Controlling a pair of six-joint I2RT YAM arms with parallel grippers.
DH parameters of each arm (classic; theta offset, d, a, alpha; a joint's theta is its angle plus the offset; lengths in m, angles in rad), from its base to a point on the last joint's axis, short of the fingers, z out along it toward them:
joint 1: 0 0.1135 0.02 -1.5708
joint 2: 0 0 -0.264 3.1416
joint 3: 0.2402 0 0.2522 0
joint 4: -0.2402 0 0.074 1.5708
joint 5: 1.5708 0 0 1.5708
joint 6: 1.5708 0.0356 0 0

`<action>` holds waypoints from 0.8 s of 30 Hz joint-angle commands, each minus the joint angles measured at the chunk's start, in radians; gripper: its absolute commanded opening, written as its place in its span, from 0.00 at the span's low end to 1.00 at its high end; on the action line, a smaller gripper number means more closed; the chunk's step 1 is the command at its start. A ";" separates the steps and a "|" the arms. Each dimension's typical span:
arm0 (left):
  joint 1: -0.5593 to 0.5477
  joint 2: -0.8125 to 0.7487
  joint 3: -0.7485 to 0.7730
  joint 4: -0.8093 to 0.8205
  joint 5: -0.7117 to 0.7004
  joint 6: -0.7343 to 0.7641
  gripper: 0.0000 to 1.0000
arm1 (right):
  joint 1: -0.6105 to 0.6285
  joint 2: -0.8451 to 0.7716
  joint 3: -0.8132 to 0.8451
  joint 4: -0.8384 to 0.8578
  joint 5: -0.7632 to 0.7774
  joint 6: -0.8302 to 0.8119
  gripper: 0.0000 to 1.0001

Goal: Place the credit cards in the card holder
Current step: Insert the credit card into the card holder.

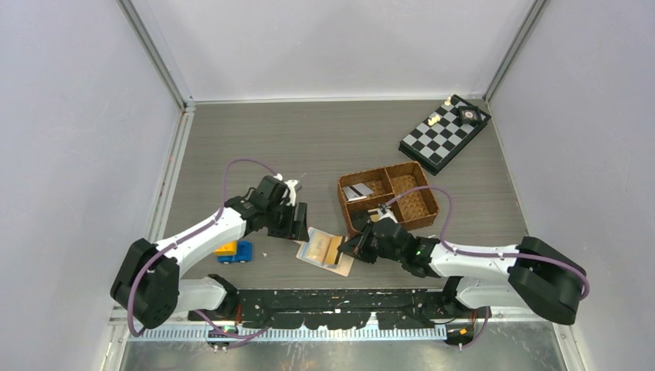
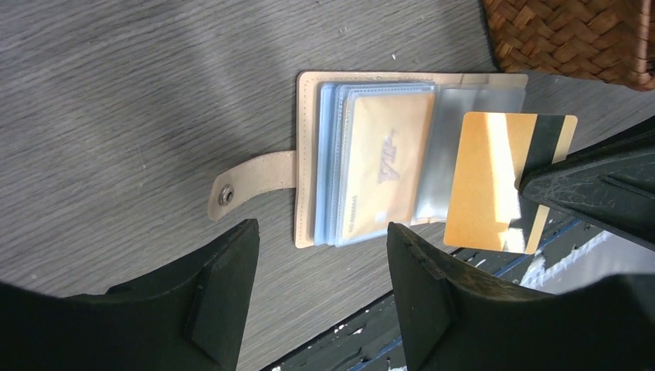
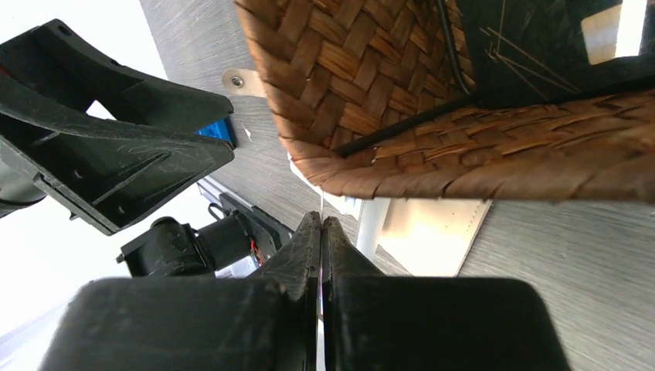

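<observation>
The beige card holder [image 2: 309, 154] lies open on the table, snap tab to the left, with a yellow-tan card [image 2: 386, 166] in one of its clear pockets. It also shows in the top view [image 1: 328, 251] and the right wrist view [image 3: 432, 236]. My right gripper [image 1: 354, 247] is shut on a second yellow-tan card with a black stripe [image 2: 490, 182], held over the holder's right edge; its fingers [image 2: 595, 193] pinch the card's right end. In the right wrist view the fingertips [image 3: 309, 232] are pressed together. My left gripper [image 2: 320, 259] is open and empty, just off the holder's back-left corner. A silver-grey card [image 1: 357, 191] lies in the basket.
The brown woven divided basket [image 1: 402, 205] stands just behind the right gripper and close to the holder [image 3: 463, 116]. A blue and yellow toy [image 1: 234, 251] lies left of the holder. A folding chessboard [image 1: 446, 133] lies at the back right. Walls close in the table.
</observation>
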 commanded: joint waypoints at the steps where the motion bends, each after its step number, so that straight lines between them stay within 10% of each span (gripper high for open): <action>1: 0.000 0.029 0.001 0.059 0.014 0.036 0.63 | 0.018 0.056 -0.004 0.127 0.082 0.055 0.01; 24: -0.026 0.110 0.010 0.095 0.046 0.062 0.58 | 0.030 0.188 0.039 0.041 0.100 0.080 0.00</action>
